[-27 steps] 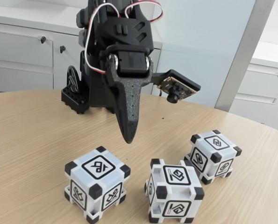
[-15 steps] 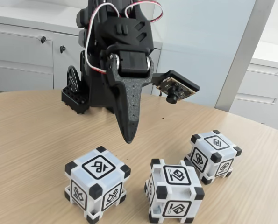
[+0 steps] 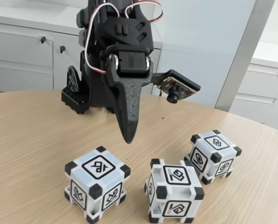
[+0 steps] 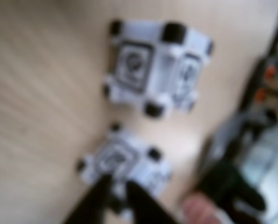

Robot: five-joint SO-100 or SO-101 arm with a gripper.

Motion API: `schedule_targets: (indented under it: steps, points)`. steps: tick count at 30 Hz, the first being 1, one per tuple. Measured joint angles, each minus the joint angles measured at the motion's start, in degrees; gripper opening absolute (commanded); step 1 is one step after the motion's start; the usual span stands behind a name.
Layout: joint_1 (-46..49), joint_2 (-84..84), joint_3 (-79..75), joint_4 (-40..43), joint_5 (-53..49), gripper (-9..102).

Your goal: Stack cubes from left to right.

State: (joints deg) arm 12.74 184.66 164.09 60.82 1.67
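Nothing has moved: end effector (image 3: 128, 138) hangs pinched together, pointing down above three upright, separate cubes (image 3: 97, 184).

In the fixed view, clear air lies above all three cubes (image 3: 97, 183) (image 3: 172, 190) (image 3: 212, 156); narrow bench (image 3: 31, 140) gaps separate them, bare bench toward nine o'clock.

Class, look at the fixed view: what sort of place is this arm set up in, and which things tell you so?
Probably an office or lab room: a round wooden table, pale cabinets with small knobs behind it, and a white wall panel.
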Motion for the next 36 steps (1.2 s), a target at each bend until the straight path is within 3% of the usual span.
schedule_targets:
  steps: [10, 14, 20, 31, 36]
  points:
    - [-0.1, 0.0, -2.1, 0.0, -1.3, 0]
    - [-0.1, -1.4, -10.5, 1.0, -0.8, 0]
    - [-0.7, -17.6, -27.1, 9.6, -0.3, 0]
    - [-16.2, -51.2, -60.8, 17.4, 0.3, 2]
    - [-26.2, -55.0, -66.2, 17.4, 2.9, 14]
